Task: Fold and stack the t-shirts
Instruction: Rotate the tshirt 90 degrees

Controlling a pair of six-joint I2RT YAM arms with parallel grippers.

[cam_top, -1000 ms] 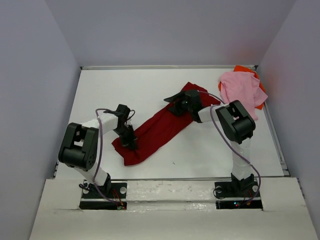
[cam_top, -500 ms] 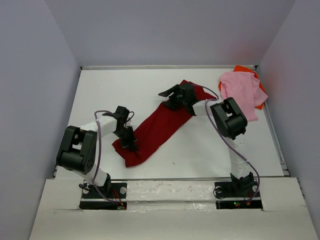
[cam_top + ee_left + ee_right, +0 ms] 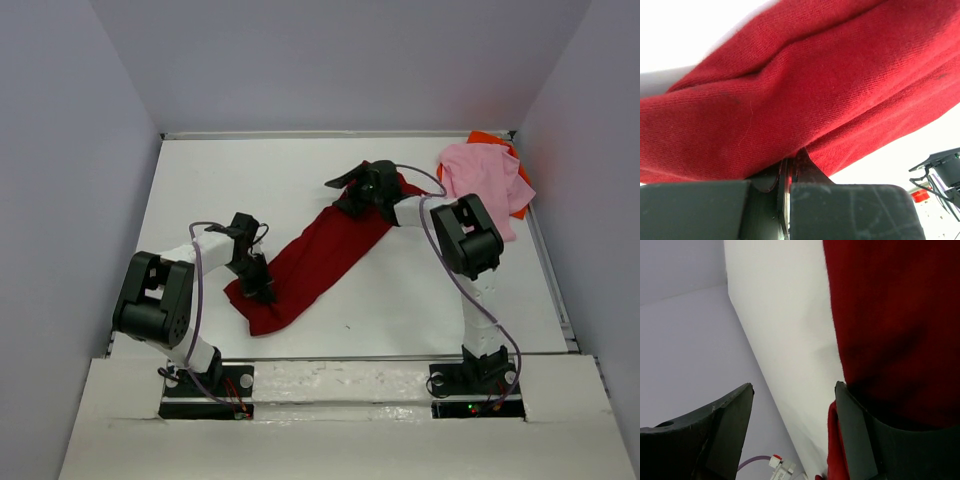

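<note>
**Top external view.**
- The dark red t-shirt [image 3: 325, 250] lies on the table [image 3: 250, 180] as one long narrow band. Its long axis runs diagonally from lower left of centre to upper right of centre.
- The left gripper [image 3: 263, 288] sits on the lower-left end of the band, and the right gripper [image 3: 345, 190] is at the upper-right end. Each arm is therefore nearest its own end.
- The pink t-shirt [image 3: 485, 180] is heaped at the upper right of the frame, close beside the band's upper-right end. The orange t-shirt [image 3: 488, 137] shows only as an edge behind it and is mostly covered.
- The jaw state of either gripper is too small to read from here.

**Left wrist view.**
- The dark red t-shirt [image 3: 805, 90] fills most of the frame in stacked folds.
- The left gripper [image 3: 790, 172] has its jaws pressed together at bottom centre, pinching a fold of this cloth.
- How many layers are caught cannot be made out.

**Right wrist view.**
- The right gripper [image 3: 794, 387] has its jaws spread wide, with bare table [image 3: 785, 315] showing in the gap between them.
- The dark red t-shirt [image 3: 890, 315] lies to the right of the frame, against and beyond the right-hand finger. Little if any of it is between the jaws.
- The cloth edge below that finger is cut off, so contact there cannot be told.
- Judgement: the coming grasp needs the jaws shifted toward frame right, over the cloth edge.
</note>
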